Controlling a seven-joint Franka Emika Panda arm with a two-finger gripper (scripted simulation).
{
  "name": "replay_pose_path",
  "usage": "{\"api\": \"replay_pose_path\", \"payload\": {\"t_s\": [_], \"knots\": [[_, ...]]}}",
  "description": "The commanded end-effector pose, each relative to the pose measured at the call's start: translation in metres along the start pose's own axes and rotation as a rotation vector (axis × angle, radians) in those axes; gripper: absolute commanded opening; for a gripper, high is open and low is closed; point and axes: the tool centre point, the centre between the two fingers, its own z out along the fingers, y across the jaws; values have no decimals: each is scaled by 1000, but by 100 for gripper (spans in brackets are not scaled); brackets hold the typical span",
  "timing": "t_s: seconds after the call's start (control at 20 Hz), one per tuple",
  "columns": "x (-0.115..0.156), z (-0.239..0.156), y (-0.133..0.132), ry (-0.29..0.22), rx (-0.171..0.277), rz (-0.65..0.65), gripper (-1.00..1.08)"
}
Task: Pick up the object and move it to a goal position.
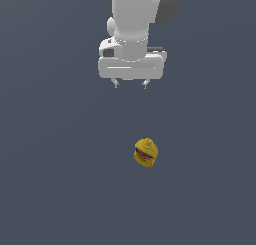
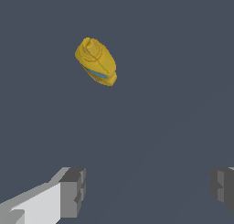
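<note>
Yellow plastic mustard squeeze bottle, small, pointed nozzle cap, blue-and-red label; stands on the flat dark grey-blue surface, nozzle up, seen nearly from above. White robot arm hangs overhead. Its gripper is spread wide, nothing between the two short dark-tipped fingers. Bottle sits apart from the gripper, lower in the exterior view and slightly toward that view's right. Wrist view: bottle well clear of both grey finger pads, untouched.
</note>
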Motion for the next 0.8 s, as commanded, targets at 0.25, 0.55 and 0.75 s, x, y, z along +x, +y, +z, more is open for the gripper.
{"api": "replay_pose_path", "payload": {"t_s": [0.25,0.55,0.75], "knots": [[0,4,-8,-8,-14,-23,100],[-2,8,-17,-18,-30,-47,100],[0,8,-17,-17,-29,-55,100]]}}
